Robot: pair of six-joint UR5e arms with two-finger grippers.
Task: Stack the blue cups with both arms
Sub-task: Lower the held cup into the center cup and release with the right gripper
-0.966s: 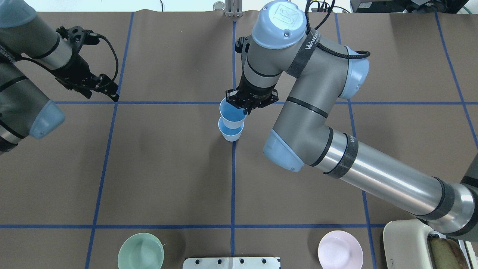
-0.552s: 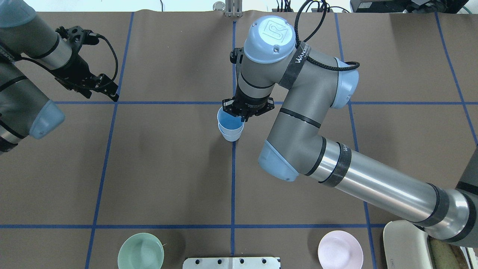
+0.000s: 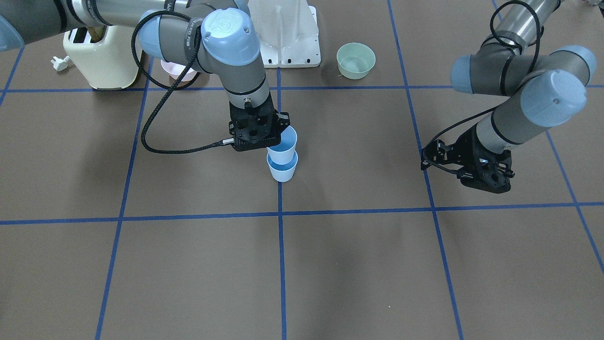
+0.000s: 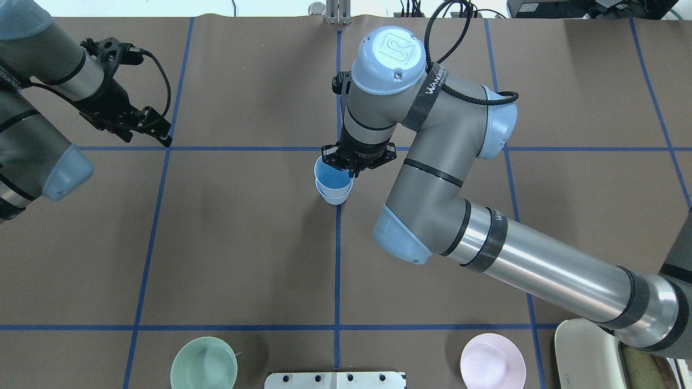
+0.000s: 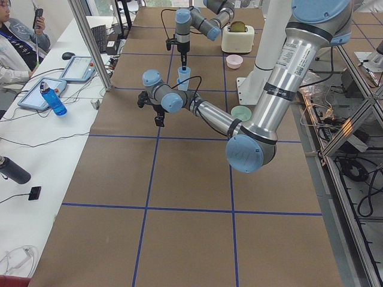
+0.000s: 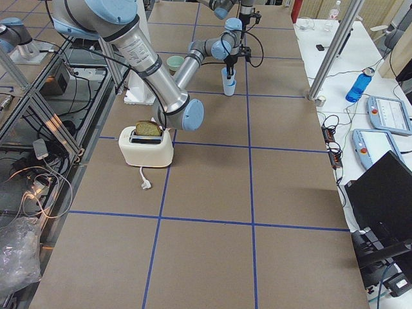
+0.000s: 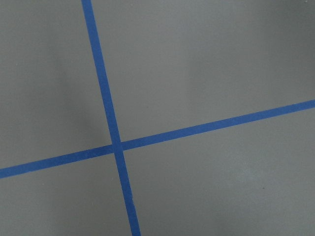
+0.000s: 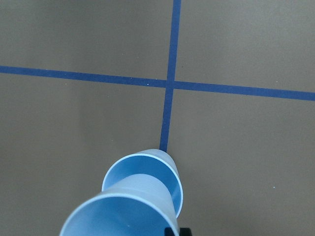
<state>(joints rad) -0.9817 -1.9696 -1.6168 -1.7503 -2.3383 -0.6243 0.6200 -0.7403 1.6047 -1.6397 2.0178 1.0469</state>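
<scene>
Right hand is pinching the upper cup by its rim, holding it upright, partly nested in the lower cup on the surface. Left hand is hovering well apart, grip unclear.

**Top cup now held at bottom cup's mouth**

Right gripper shifted toward 7 o'clock in the overhead view and came down. A second ago the top cup hung offset at 12 o'clock of the bottom cup, with both insides showing. Now it is held at the bottom cup's mouth, and only that cup's rim edge peeks out below.
</scene>
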